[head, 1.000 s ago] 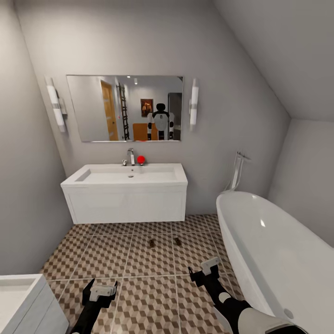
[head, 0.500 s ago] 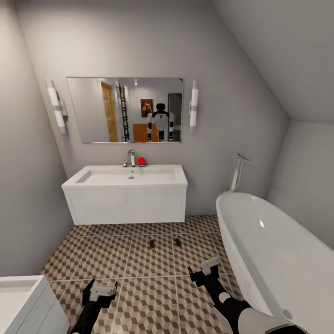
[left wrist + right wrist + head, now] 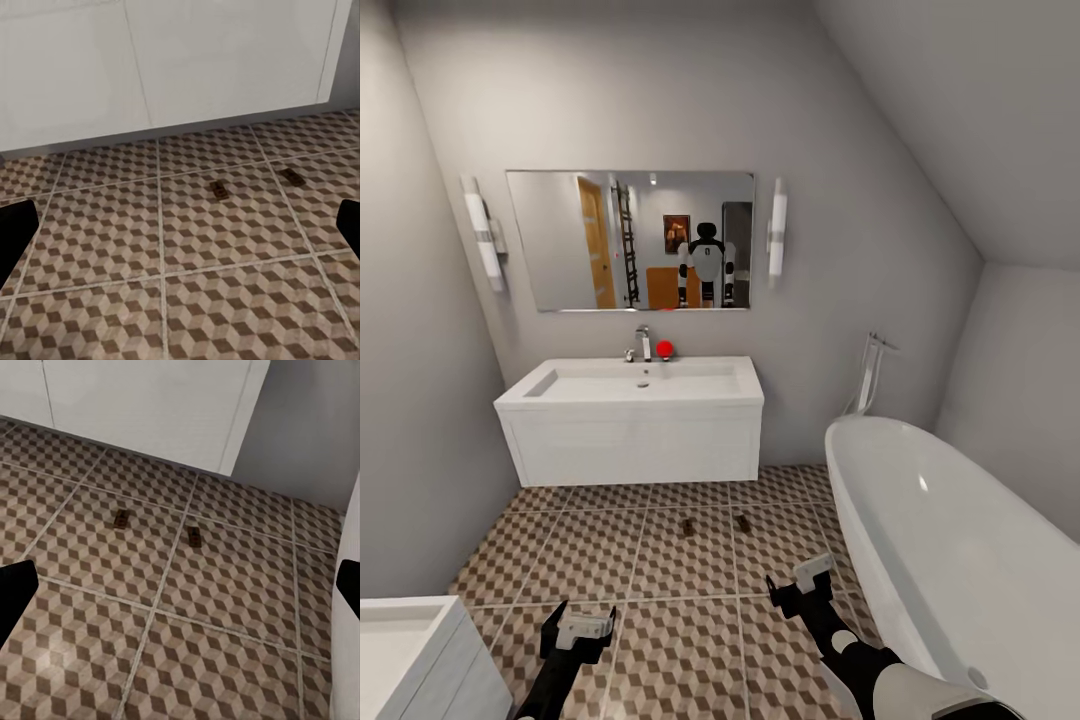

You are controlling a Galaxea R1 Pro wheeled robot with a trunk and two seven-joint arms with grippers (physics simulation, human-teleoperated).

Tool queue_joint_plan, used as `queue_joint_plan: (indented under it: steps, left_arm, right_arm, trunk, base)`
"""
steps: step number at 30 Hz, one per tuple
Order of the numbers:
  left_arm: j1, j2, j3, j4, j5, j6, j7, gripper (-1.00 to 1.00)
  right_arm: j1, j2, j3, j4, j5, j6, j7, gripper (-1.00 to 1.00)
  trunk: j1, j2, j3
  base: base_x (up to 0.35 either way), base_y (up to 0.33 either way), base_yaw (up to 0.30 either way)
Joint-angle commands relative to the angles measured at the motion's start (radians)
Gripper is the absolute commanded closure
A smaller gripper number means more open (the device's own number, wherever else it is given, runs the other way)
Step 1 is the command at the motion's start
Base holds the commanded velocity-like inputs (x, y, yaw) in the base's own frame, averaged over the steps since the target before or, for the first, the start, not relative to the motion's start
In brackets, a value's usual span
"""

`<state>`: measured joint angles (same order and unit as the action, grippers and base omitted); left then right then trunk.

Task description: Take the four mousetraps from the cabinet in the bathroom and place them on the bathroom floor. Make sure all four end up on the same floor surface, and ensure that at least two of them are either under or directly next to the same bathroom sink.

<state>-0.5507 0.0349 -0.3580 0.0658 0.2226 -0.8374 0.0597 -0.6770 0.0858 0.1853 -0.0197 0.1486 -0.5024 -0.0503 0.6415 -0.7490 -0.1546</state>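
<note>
Two traps lie on the floor (image 3: 660, 560) ahead of both tools, well apart from them, between the tools and the sink (image 3: 635, 385). Left trap (image 3: 687, 525) and right trap (image 3: 742, 521) sit near each other, on neighbouring tiles, in front of the vanity (image 3: 630, 445). Each is a tiny flat dark-brown slab, far smaller than a tile. Left tool (image 3: 582, 632) and right tool (image 3: 807, 583) hover low over the tiles, arms reaching forward, fingers spread wide, nothing held. Tub (image 3: 950, 560) stands at right.
</note>
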Motion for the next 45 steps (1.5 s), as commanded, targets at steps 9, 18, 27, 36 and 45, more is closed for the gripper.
queue_joint_plan:
  steps: [9,18,27,36,45]
  left_arm:
    - [-0.002,-0.001,-0.009,0.003,0.001,-0.005,0.006,-1.0]
    - [-0.002,-0.002,-0.009,0.003,0.001,-0.005,0.006,-1.0]
    - [-0.002,-0.003,-0.009,0.003,0.001,-0.005,0.006,-1.0]
    - [-0.002,-0.003,-0.009,0.004,0.001,-0.005,0.006,-1.0]
    - [-0.002,-0.003,-0.009,0.005,0.001,-0.005,0.006,-1.0]
  right_arm:
    - [-0.001,0.0,0.001,0.001,0.008,-0.002,-0.005,-1.0]
    - [-0.001,0.0,0.002,0.001,0.008,-0.002,-0.005,-1.0]
    - [-0.001,0.0,0.002,0.001,0.008,-0.002,-0.005,-1.0]
    - [-0.001,0.0,0.002,0.001,0.008,-0.002,-0.005,-1.0]
    - [-0.001,0.0,0.002,0.001,0.008,-0.002,-0.005,-1.0]
  trunk:
    - [-0.034,0.062,0.027]
    - [-0.069,0.125,0.055]
    - [-0.103,0.188,0.083]
    - [-0.138,0.251,0.111]
    - [-0.172,0.314,0.14]
  base:
    - [0.0,0.0,0.0]
    - [0.0,0.0,0.0]
    - [0.0,0.0,0.0]
    - [0.0,0.0,0.0]
    - [0.0,0.0,0.0]
